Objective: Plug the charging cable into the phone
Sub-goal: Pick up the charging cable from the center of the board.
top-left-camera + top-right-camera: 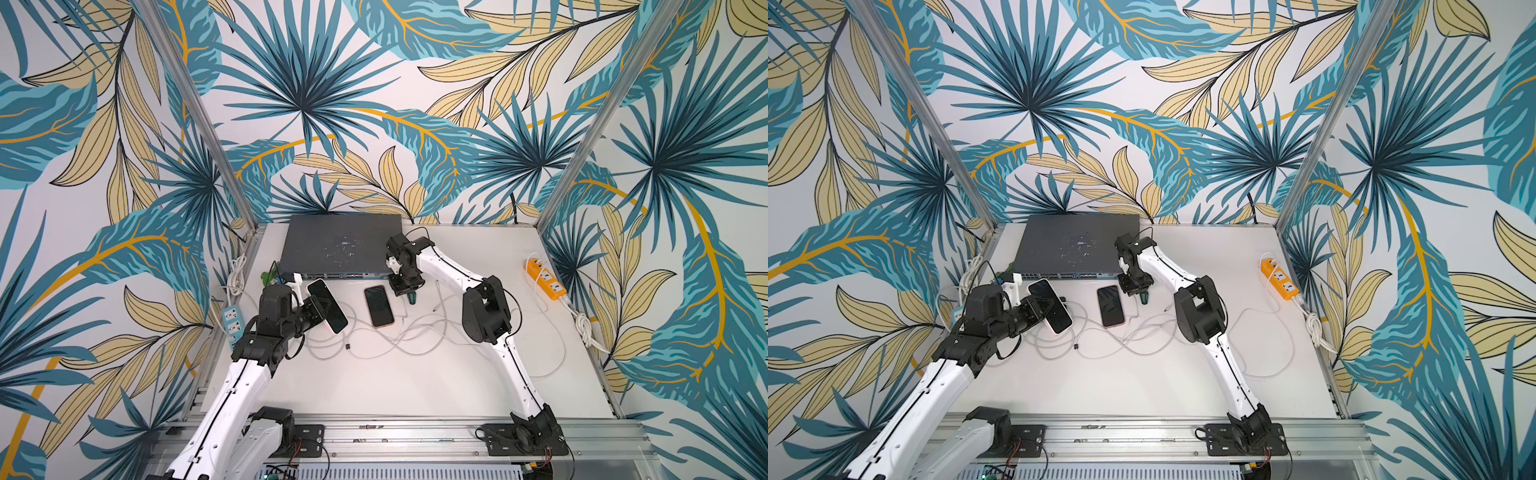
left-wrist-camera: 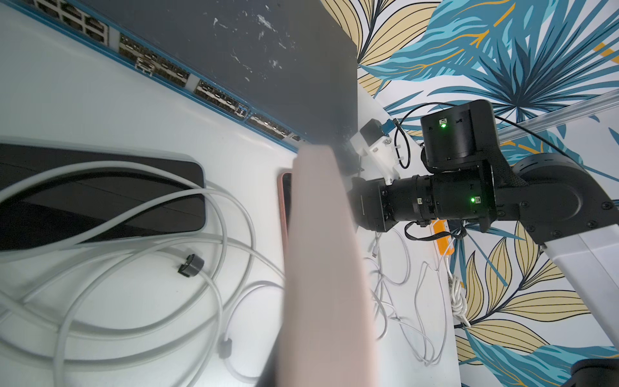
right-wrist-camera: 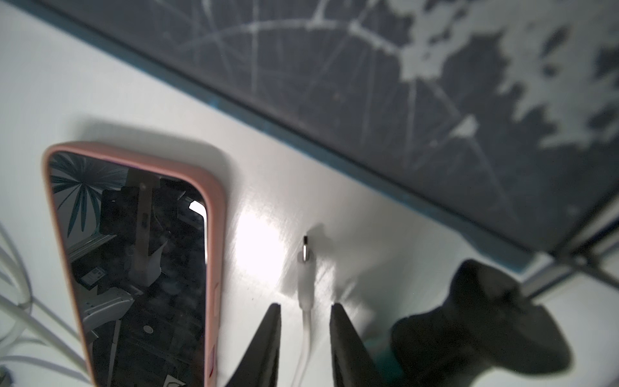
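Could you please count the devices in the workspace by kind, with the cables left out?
Phones: 3 (held phone, pink-cased phone, dark phone)
Power strips: 2 (orange power strip, pale blue power strip)
Network switch: 1
Total: 6

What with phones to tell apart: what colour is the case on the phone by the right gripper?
Pink; the phone case shows best in the right wrist view.
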Controlling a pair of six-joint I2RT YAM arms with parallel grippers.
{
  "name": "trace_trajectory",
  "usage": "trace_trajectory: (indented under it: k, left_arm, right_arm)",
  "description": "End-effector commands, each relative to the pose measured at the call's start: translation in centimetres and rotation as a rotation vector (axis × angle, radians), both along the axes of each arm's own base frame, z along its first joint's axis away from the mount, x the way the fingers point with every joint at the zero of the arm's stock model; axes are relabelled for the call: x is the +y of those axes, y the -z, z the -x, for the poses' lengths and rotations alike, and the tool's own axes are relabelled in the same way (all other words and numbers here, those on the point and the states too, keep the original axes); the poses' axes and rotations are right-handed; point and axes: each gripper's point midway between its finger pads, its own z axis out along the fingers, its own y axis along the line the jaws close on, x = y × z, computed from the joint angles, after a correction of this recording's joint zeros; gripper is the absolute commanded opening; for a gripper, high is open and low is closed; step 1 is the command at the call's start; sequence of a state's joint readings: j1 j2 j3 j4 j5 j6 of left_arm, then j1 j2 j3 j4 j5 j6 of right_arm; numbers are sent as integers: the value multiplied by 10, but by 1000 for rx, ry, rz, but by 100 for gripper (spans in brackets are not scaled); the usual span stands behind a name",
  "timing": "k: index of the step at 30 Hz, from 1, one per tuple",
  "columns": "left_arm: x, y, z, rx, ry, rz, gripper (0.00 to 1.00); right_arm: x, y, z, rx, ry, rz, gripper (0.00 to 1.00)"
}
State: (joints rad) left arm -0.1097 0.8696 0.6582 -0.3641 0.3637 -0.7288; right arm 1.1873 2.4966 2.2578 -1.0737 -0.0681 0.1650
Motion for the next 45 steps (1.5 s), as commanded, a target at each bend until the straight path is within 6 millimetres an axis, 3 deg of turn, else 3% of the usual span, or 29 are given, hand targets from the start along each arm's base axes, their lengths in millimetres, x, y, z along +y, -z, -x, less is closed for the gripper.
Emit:
trace_trajectory:
  k: [1, 17, 22, 24, 27, 30, 32, 35, 38, 45]
  left_arm:
    - [-1, -16, -5, -72, 13, 13, 0]
    - [-2, -14, -3, -64, 15, 21, 0]
    - [-3, -16, -4, -70, 15, 24, 0]
    - [-3, -19, -5, -76, 16, 26, 0]
    - [-5, -32, -8, -106, 30, 34, 0]
    - [-9, -63, -13, -180, 67, 42, 0]
    - [-13, -95, -17, -268, 97, 49, 0]
    - [-22, -140, -19, -379, 156, 66, 0]
    - [-36, -183, -16, -484, 245, 112, 0]
    - [-62, -270, 9, -735, 469, 195, 0]
  right_arm:
    - [0, 18, 6, 23, 5, 32, 28]
    - [0, 32, 7, 29, 9, 56, 22]
    - [3, 24, 5, 10, 2, 41, 8]
    - [10, 8, 3, -7, -18, -4, 0]
    - [29, -41, 5, -26, -86, -151, 0]
    - [40, -105, 13, -56, -180, -328, 0]
    - [39, -143, 26, -61, -237, -448, 0]
    - [29, -199, 52, -59, -326, -664, 0]
    - [10, -238, 85, -13, -425, -875, 0]
    - [-37, -291, 139, 112, -539, -1197, 0]
